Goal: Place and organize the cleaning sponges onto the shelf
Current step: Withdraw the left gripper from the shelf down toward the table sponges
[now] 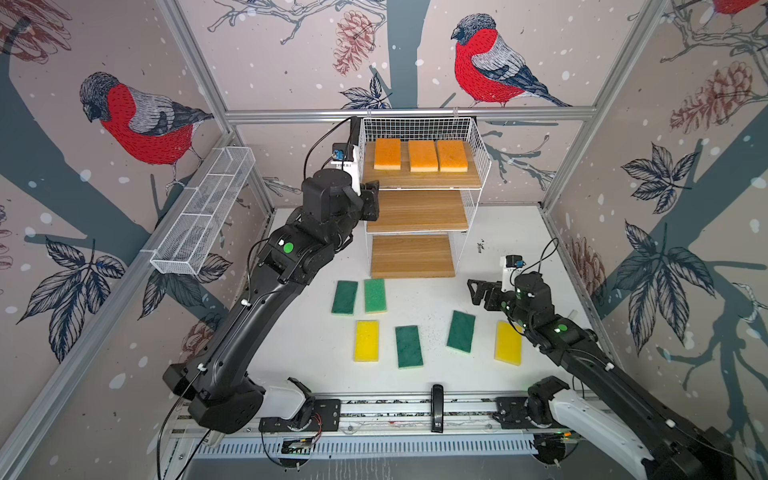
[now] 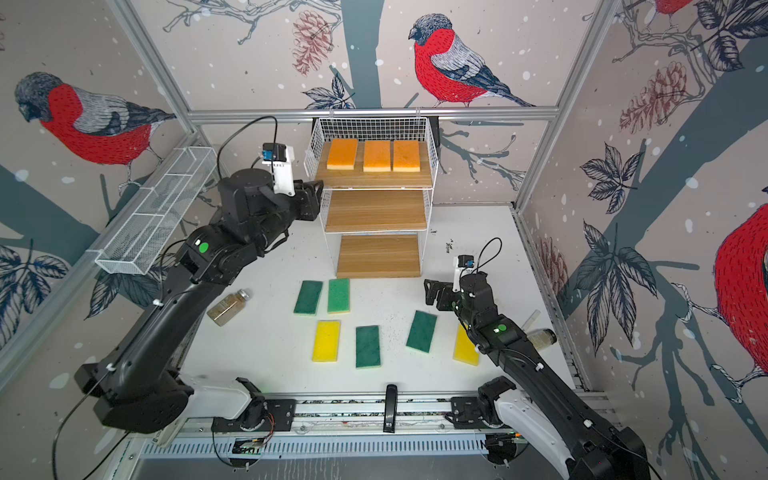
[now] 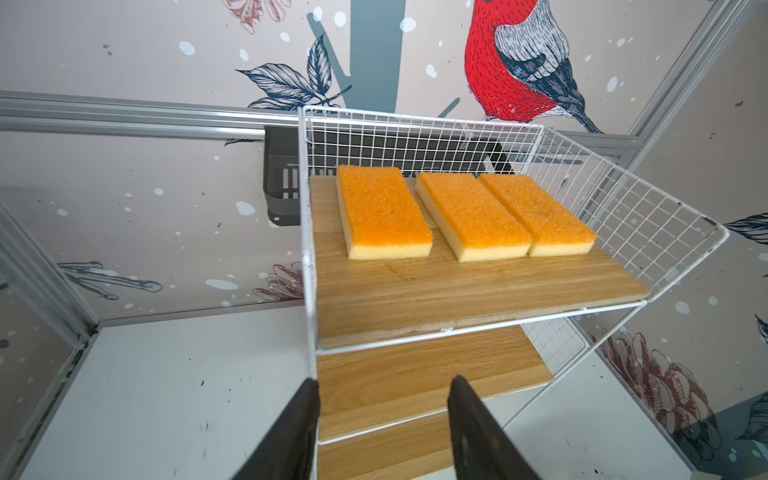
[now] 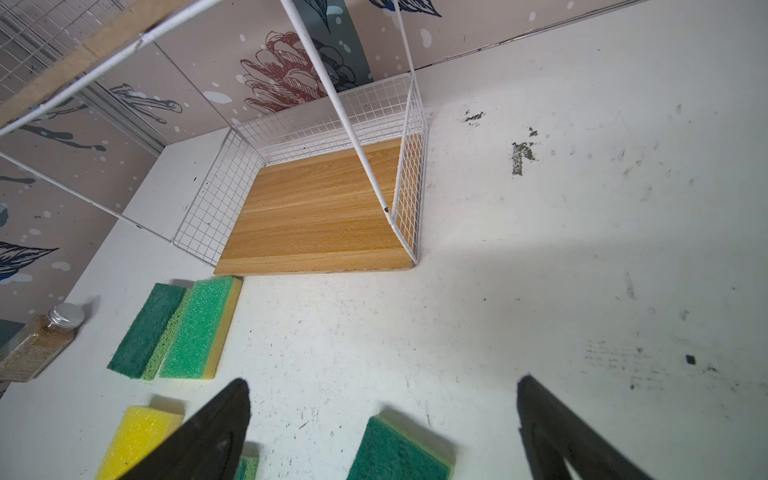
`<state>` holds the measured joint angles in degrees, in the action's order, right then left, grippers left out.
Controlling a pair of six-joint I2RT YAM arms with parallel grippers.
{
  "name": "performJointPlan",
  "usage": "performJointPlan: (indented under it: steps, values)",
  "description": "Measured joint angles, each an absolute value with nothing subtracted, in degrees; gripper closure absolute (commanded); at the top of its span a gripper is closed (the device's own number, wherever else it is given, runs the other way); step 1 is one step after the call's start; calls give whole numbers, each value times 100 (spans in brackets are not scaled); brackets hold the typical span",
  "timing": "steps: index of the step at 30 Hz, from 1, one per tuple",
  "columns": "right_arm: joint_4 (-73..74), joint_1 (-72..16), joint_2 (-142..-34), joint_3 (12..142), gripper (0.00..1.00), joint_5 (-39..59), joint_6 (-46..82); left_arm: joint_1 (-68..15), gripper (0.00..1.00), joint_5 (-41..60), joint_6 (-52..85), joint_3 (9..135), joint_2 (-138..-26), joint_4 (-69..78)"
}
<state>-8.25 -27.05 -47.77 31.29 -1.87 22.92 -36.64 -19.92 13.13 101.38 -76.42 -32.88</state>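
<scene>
Orange sponges (image 1: 423, 155) already lie on the shelf (image 1: 417, 211), upper centre. Your left gripper (image 3: 382, 386) and right gripper (image 4: 383, 380) both have jaws apart, empty. Lower the right squarely over the green sponge (image 1: 461, 331), lower right of centre.

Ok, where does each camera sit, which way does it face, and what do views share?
Both top views: high over the front, looking down and back at the shelf and table; both arms show.
Left wrist: on the left arm, facing the top board with three orange sponges; the open left end effector shows.
Right wrist: on the right arm, low, facing the bottom board and green sponges; the open right end effector shows.
Shared: the shelf in all; orange sponges in left wrist and top views.
</scene>
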Motion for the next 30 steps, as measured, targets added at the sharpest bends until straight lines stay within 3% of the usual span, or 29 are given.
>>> performJointPlan:
  steps: [12, 30]
  values:
    - [-1168, -2755, -5113, 3406, 0, -740, 2558, -3664, 33, -2615, 1492, 7566, -6281, -3247]
    - [-1374, -2744, -5231, 3179, 1, -1494, 3013, -3664, 18, -3175, 2727, 4519, -5406, -2585]
